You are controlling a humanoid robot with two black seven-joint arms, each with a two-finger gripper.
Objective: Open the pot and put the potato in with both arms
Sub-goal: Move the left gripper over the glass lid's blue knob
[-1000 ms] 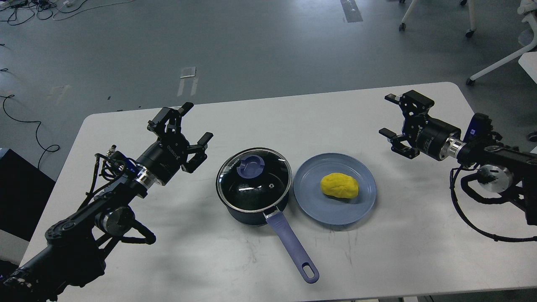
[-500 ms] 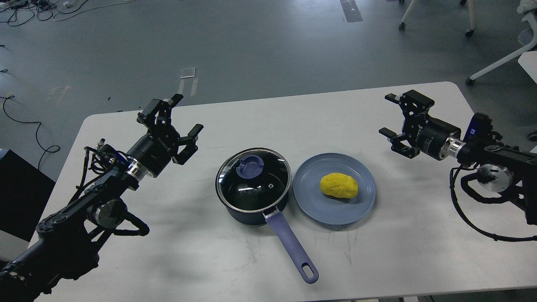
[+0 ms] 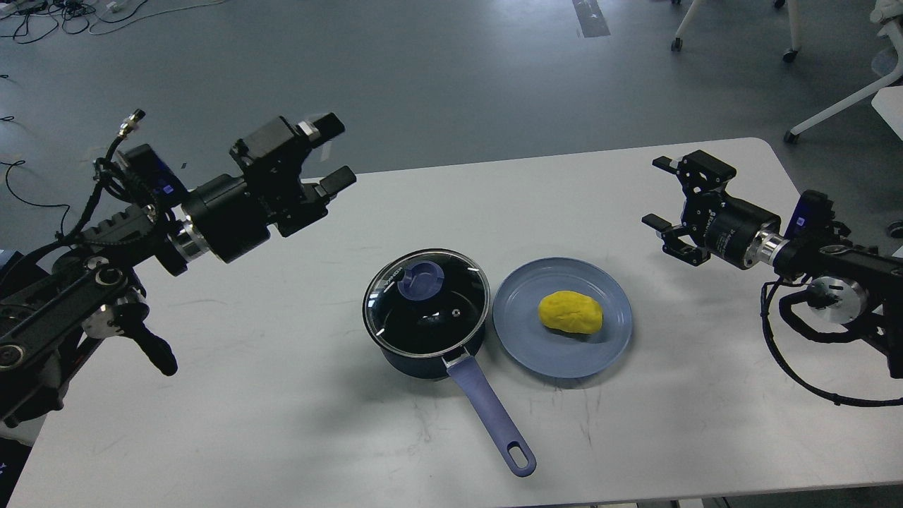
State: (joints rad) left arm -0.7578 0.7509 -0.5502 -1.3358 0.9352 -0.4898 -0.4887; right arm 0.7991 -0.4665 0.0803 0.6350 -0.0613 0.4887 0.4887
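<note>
A dark pot (image 3: 427, 349) with a purple handle (image 3: 492, 416) stands at the table's middle, closed by a glass lid (image 3: 426, 302) with a purple knob (image 3: 420, 279). A yellow potato (image 3: 571, 312) lies on a blue plate (image 3: 525, 331) just right of the pot. My left gripper (image 3: 331, 152) is open and empty, raised above the table's far left, up and left of the pot. My right gripper (image 3: 659, 193) is open and empty, above the table to the right of the plate.
The white table (image 3: 296, 423) carries only the pot and plate. Grey floor lies beyond the far edge, with cables (image 3: 42, 204) at left and white chair legs (image 3: 832, 106) at the far right.
My left arm has risen and swung up and back, its gripper now higher and turned sideways. My right gripper has shifted slightly right. Pot, lid, potato and plate have not moved.
</note>
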